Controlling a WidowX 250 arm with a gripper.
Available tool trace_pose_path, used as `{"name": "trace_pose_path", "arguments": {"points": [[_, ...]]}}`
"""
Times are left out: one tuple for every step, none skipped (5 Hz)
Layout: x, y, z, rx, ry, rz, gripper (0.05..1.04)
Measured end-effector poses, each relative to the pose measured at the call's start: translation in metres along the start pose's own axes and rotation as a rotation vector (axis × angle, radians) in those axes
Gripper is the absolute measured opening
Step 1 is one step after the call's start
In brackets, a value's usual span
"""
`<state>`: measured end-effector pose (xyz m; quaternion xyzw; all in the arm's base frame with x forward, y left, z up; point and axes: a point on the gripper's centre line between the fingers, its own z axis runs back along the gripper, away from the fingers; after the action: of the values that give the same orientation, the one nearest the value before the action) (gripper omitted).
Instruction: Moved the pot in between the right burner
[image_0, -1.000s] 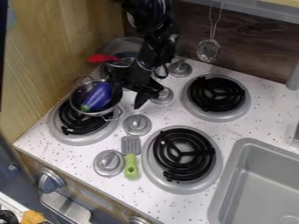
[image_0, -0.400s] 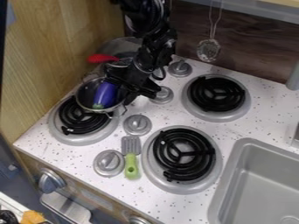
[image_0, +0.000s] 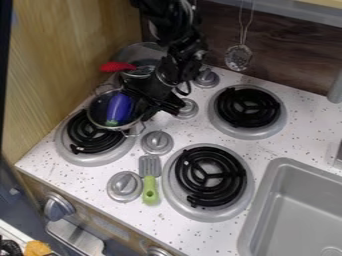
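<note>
The gripper (image_0: 148, 105) hangs at the right side of the metal pot (image_0: 98, 108), shut on the pot near its rim. A purple toy eggplant (image_0: 119, 108) lies inside the pot. The pot covers the upper right part of the front left burner (image_0: 90, 143), whose lower coils show; whether it touches them I cannot tell. Its wire handle pokes out at the lower right. On the right side are the front right burner (image_0: 210, 176) and the back right burner (image_0: 247, 107), both bare.
Behind the pot is another metal pan (image_0: 141, 50) with a red-handled thing (image_0: 117, 66). Knobs (image_0: 157, 142) and a green-handled spatula (image_0: 149, 181) lie between the burners. A grey sink (image_0: 297, 210) is at the lower right, and a strainer (image_0: 238, 57) hangs at the back wall.
The gripper has gone from open to shut on the pot. The pot has shifted slightly right and up in the view, with the eggplant in it, exposing more of the front left burner.
</note>
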<state>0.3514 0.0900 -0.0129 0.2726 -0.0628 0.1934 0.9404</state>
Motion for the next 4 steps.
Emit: {"name": "trace_pose_path", "arguments": {"points": [[-0.008,-0.01,0.012,0.007,0.017,-0.015,0.073],[-0.015,-0.022,0.024,0.015,0.022,-0.041,0.074],[-0.003,-0.035,0.042,-0.01,-0.01,-0.045,0.074],[0.001,-0.05,0.06,-0.028,-0.037,-0.058,0.074]]}}
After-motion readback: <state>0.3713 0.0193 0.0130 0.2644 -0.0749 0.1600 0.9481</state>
